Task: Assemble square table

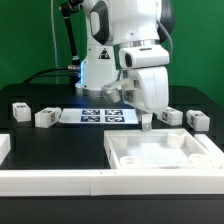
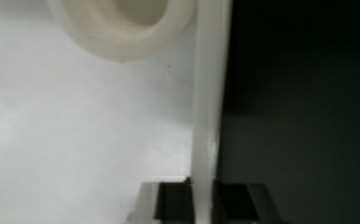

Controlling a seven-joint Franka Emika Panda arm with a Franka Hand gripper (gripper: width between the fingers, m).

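We are seeing the tool [image 1: 147, 125] pinching the raised rim of the square table top [image 1: 172, 158], which is lying on the table [image 1: 55, 142] near the marker board [image 1: 105, 115]; tags are showing too small to read.

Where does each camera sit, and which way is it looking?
Exterior view: off the arm, across the table from the robot, facing it; shows the arm, its pincer, the table top and loose legs.
Wrist view: on the wrist, looking down past the pincer at the table top and its rim; only dark fingertips show.
Shared: the pincer and the table top's rim.
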